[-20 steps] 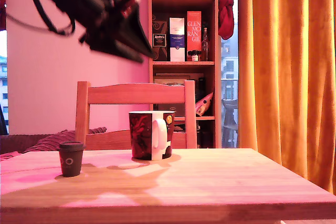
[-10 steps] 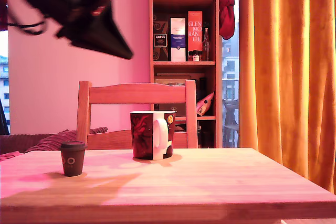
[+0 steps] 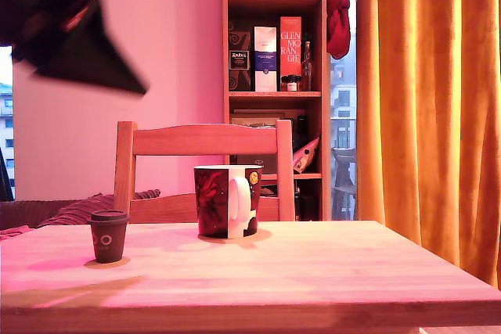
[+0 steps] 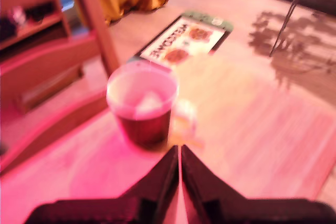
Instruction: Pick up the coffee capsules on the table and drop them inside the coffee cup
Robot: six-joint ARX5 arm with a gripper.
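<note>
The coffee cup, a dark mug with a red swirl and white handle, stands mid-table. A dark brown capsule with a pale ring stands upright to the exterior view's left of it. My gripper hangs high at the exterior view's upper left, blurred, well above the brown capsule. In the wrist view the gripper has its fingers pressed together with nothing between them. The mug lies just beyond its tips, and a pale blurred shape rests inside it.
A wooden chair stands behind the table. A bookshelf with boxes and bottles and an orange curtain fill the back. A striped cushion lies at the exterior view's left. A welcome mat is on the floor.
The gripper has swung from above the mug toward the exterior view's left. Its shadow has slid left across the table. Mug and brown capsule have not moved.
</note>
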